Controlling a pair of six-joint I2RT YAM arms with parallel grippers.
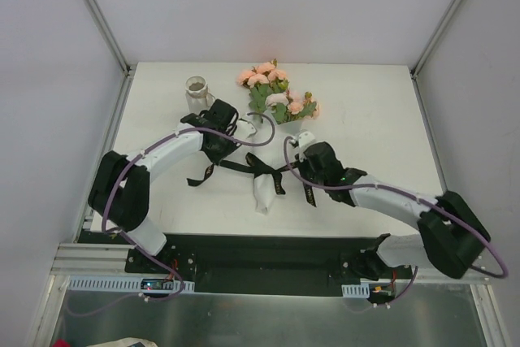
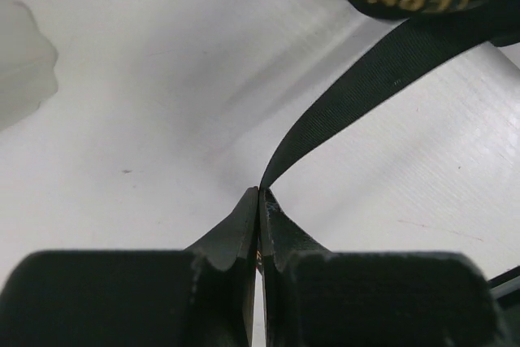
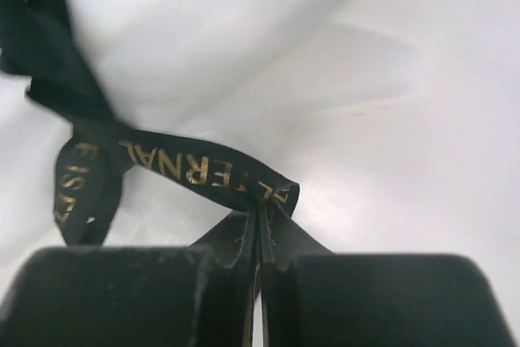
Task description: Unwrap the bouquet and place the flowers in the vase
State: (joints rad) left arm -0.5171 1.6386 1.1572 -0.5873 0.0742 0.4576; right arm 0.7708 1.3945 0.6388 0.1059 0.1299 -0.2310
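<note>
The bouquet (image 1: 272, 103) lies mid-table, its peach-pink flowers (image 1: 264, 77) pointing to the far side and its white paper cone (image 1: 262, 194) toward me. A black gold-lettered ribbon (image 1: 262, 166) is tied across the cone. My left gripper (image 1: 221, 148) is shut on one ribbon end, and in the left wrist view the ribbon (image 2: 382, 62) runs from the closed tips (image 2: 260, 194) up and to the right. My right gripper (image 1: 302, 166) is shut on the other end, its tips (image 3: 264, 209) pinching a lettered fold of ribbon (image 3: 195, 166). The vase (image 1: 197, 91) stands upright just beyond the left gripper.
Loose ribbon tails (image 1: 200, 178) hang on both sides of the cone. Metal frame posts (image 1: 101, 18) and white walls close in the table (image 1: 366, 119) at the back corners. The vase (image 2: 23, 62) shows blurred at the left wrist view's left edge.
</note>
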